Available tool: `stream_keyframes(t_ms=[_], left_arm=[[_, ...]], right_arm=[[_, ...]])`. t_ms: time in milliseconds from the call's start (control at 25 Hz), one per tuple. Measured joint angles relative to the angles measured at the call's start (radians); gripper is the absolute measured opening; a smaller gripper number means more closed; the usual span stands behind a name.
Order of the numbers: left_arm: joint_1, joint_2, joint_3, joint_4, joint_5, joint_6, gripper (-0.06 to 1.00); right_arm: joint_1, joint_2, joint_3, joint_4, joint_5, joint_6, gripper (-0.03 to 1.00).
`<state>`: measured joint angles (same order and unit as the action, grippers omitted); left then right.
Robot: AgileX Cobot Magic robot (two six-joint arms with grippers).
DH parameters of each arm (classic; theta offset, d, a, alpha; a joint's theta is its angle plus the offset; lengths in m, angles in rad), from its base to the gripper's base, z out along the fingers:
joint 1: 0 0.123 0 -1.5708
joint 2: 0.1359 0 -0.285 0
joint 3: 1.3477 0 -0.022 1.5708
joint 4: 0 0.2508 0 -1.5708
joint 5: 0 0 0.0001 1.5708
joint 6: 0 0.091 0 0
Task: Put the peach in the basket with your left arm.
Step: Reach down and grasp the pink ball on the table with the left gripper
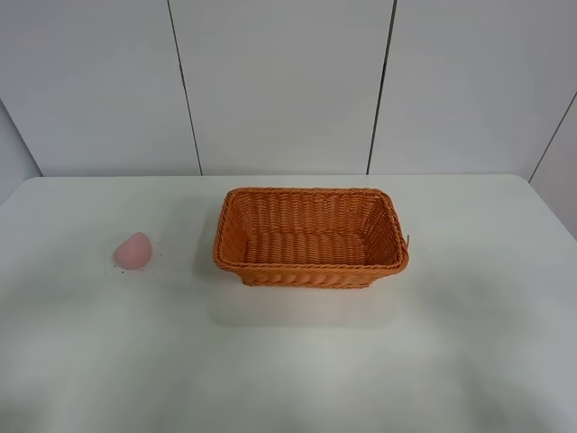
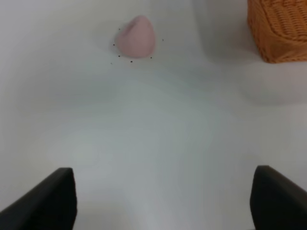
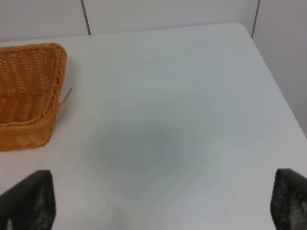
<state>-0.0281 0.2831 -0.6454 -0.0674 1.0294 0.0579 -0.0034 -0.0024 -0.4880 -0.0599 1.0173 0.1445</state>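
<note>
The pale pink peach (image 1: pixel 132 250) lies on the white table, left of the orange wicker basket (image 1: pixel 309 265), with bare table between them. The basket stands near the table's middle and is empty. Neither arm shows in the exterior high view. In the left wrist view the peach (image 2: pixel 136 37) lies ahead of my left gripper (image 2: pixel 162 172), well apart from it, with a basket corner (image 2: pixel 278 28) off to one side. The left fingers (image 2: pixel 53 196) stand wide apart with nothing between them. My right gripper (image 3: pixel 163 175) is open and empty too, with the basket's end (image 3: pixel 29 96) ahead of it.
The white table (image 1: pixel 288 361) ends at a grey panelled wall (image 1: pixel 279 81) at the back. Its right edge (image 3: pixel 276 86) shows in the right wrist view. Tiny dark specks (image 2: pixel 131 61) lie around the peach.
</note>
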Motion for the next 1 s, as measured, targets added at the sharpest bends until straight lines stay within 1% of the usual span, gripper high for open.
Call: stream_keyframes(t_ms=[240, 520, 720, 880, 1000], left_arm=[[0.0, 0.436, -0.197, -0.003, -0.058, 0.0, 0.84], [0.0, 0.996, -0.486, -0.004, -0.074, 0.016, 0.84], [0.0, 1.335, -0.711, -0.004, -0.04, 0.019, 0.84], [0.0, 1.54, -0.888, -0.004, 0.004, 0.02, 0.84], [0.0, 1.666, -0.984, -0.005, 0.015, 0.02, 0.84]], right_arm=[[0.0, 0.0, 0.0, 0.0, 0.0, 0.0, 0.69], [0.0, 0.0, 0.0, 0.0, 0.0, 0.0, 0.69], [0.0, 0.0, 0.0, 0.0, 0.0, 0.0, 0.69], [0.0, 0.0, 0.0, 0.0, 0.0, 0.0, 0.69], [0.0, 0.0, 0.0, 0.0, 0.0, 0.0, 0.69]])
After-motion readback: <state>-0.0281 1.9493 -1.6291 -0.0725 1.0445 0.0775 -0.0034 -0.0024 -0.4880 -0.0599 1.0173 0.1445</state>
